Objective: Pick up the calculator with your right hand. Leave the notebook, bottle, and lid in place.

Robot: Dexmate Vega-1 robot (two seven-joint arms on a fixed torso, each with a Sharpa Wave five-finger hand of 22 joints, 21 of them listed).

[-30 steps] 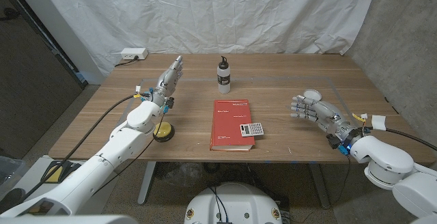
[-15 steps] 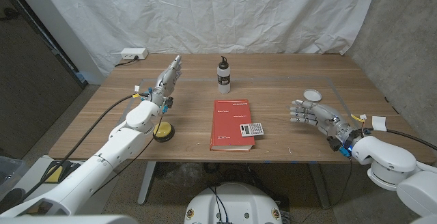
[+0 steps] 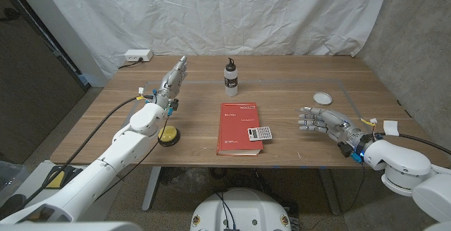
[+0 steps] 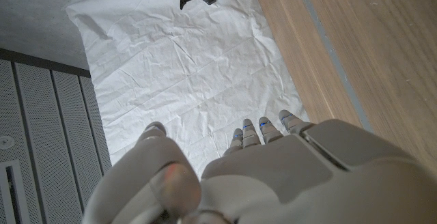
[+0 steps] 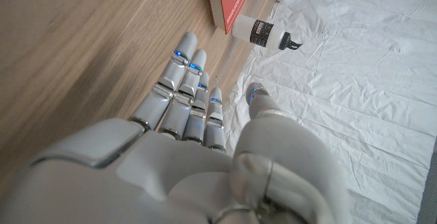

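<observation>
Grey and small, the calculator lies on the lower right corner of the red notebook, which lies near the front middle of the wooden table. Its long axis runs roughly across the table, tilted a little, so its short end faces the robot's right side.

The right hand is well above the table surface to the right of the notebook, fingers extended and slightly apart, holding nothing, with the tips pointing toward the calculator. A stretch of bare wood lies between the fingertips and the notebook's right edge. The calculator lies straight ahead of those fingers, along the line they point, so the reach appears to call for a slide inward toward the table's middle.

The left hand is raised over the far left part of the table, fingers straight and close together, grasping nothing. It is well apart from the calculator, so the right hand is plainly nearer.

The white bottle with a black cap stands upright beyond the notebook's far edge. The round white lid lies on the table just beyond the right hand, off the line of the reach. A yellow button sits by the left forearm.
</observation>
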